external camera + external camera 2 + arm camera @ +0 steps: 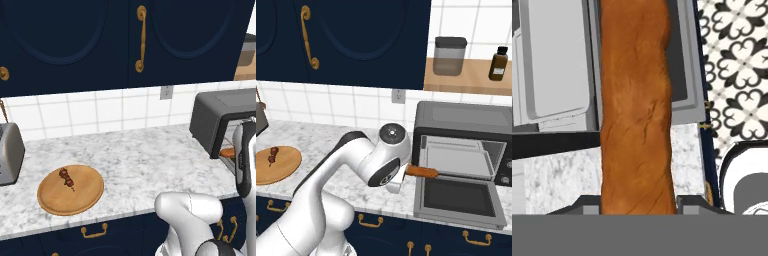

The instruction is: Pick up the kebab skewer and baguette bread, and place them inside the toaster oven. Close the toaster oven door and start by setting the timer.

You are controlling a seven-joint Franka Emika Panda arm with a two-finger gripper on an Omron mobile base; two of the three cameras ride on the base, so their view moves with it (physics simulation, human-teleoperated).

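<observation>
My gripper point(637, 206) is shut on the baguette bread point(637, 110), a long golden-brown loaf that runs up between the fingertips point(587, 204). In the right base view the baguette point(422, 172) sticks out of my hand towards the toaster oven point(461, 117). Its far end is over the left edge of the toaster oven door point(458, 197), which lies open and flat. Inside the oven a grey tray point(456, 157) shows. The kebab skewer point(66, 177) rests on the round wooden board point(82, 195) at the left of the counter, far from the hand.
A silver pop-up toaster point(7, 152) stands at the counter's left end. Dark blue wall cabinets point(125, 40) hang above. A wooden shelf over the oven carries a jar point(450, 56) and a brown bottle point(498, 64). The marble counter point(145, 155) stretches between board and oven.
</observation>
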